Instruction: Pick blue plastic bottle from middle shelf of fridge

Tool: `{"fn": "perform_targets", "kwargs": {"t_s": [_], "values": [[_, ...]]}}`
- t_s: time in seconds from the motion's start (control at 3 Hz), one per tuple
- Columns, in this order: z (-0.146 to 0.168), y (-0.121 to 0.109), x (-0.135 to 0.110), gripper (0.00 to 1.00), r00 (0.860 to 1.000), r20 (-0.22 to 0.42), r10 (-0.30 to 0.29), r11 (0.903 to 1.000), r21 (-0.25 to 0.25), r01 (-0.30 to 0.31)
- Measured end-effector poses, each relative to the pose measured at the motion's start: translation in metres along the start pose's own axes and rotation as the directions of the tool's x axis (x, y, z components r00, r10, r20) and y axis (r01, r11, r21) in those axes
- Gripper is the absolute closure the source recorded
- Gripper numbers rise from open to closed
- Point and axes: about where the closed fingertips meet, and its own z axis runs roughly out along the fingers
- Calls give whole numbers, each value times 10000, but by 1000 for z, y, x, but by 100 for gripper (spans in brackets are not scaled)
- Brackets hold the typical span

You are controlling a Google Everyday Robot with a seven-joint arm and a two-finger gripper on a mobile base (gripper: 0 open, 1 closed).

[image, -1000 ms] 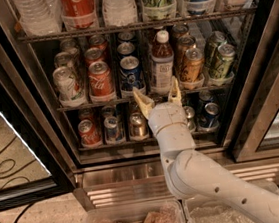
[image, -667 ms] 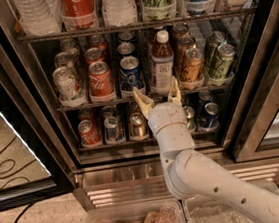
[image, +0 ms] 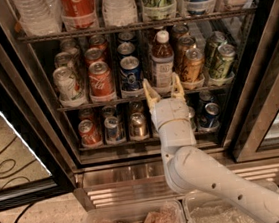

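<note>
Fridge (image: 5,73) middle shelf (image: 103,103) holds Coca-Cola can (image: 100,78), blue plastic bottle (image: 162,60); spread claw (image: 161,81) below.

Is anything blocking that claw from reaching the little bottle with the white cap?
Nothing visible does. The open gripper is at the front edge of the middle shelf, just below the blue plastic bottle, which stands first in its row. A blue can and a gold can flank the bottle closely.

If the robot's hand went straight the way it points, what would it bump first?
Probably the blue plastic bottle: the open hand sits just below it, at the front edge of the middle shelf, pointing into the fridge. Depth is unclear.
</note>
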Motion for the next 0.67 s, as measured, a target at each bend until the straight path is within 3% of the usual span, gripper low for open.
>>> {"fn": "perform_targets", "kwargs": {"t_s": [0.67], "values": [[12, -8, -8, 28, 9994, 325, -97, 9997, 235, 89]]}}
